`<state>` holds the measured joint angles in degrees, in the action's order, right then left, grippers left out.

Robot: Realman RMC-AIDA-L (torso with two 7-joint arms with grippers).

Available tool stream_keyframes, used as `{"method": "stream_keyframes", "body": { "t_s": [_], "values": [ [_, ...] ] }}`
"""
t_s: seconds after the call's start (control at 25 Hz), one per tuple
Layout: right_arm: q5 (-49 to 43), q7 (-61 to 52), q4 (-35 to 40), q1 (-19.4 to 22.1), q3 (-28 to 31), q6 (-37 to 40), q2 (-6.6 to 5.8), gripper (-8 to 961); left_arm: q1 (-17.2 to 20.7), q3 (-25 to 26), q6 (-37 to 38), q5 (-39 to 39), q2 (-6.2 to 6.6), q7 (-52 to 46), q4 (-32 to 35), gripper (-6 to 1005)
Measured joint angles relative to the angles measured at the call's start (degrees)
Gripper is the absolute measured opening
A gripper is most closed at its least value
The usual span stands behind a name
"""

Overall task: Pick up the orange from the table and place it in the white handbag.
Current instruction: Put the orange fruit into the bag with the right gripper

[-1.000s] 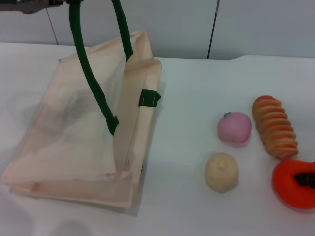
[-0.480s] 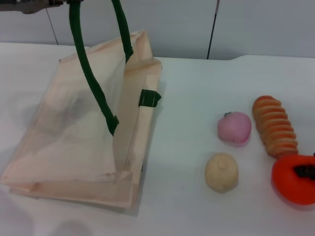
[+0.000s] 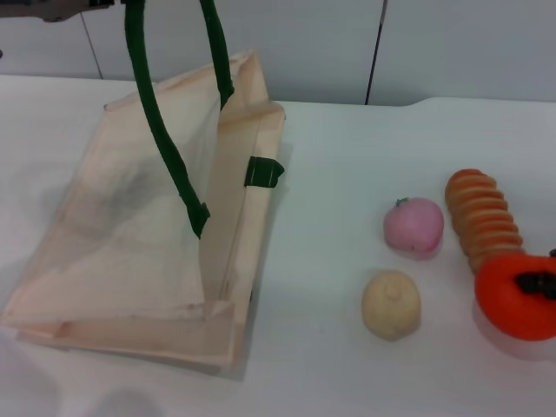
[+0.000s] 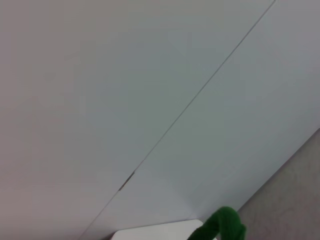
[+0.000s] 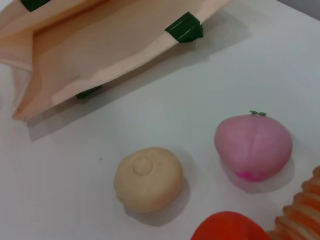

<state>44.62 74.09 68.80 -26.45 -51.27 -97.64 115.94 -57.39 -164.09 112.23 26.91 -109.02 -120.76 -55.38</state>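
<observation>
Only a dark bit of the right gripper [image 3: 537, 284] shows on top of the orange [image 3: 516, 297], at the table's [image 3: 330, 287] right edge, and it's gripping the fruit. The orange is held up off the table in front of the striped bread [image 3: 483, 220], with a beige lump [image 3: 391, 303] and pink peach [image 3: 413, 225] just beside. Past them it's bare table to the white handbag [image 3: 130, 243] on the left, where the left gripper [image 3: 48, 9], grip unclear, is by the raised green handle [image 3: 161, 130].

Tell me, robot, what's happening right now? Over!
Left gripper up top, outside the head view, green handle lifted. Orange at table's right edge, dark fingers on it. White handbag open. Beige bun, pink peach between.
</observation>
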Motion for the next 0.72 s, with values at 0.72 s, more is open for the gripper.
{"method": "stream_keyframes", "body": {
  "t_s": [0.72],
  "values": [
    [10.6,0.0,-3.1,-8.2,-0.7,1.8,0.32,105,-1.9,0.0,0.5,1.0,0.04,-0.4,0.2,119]
  ]
}}
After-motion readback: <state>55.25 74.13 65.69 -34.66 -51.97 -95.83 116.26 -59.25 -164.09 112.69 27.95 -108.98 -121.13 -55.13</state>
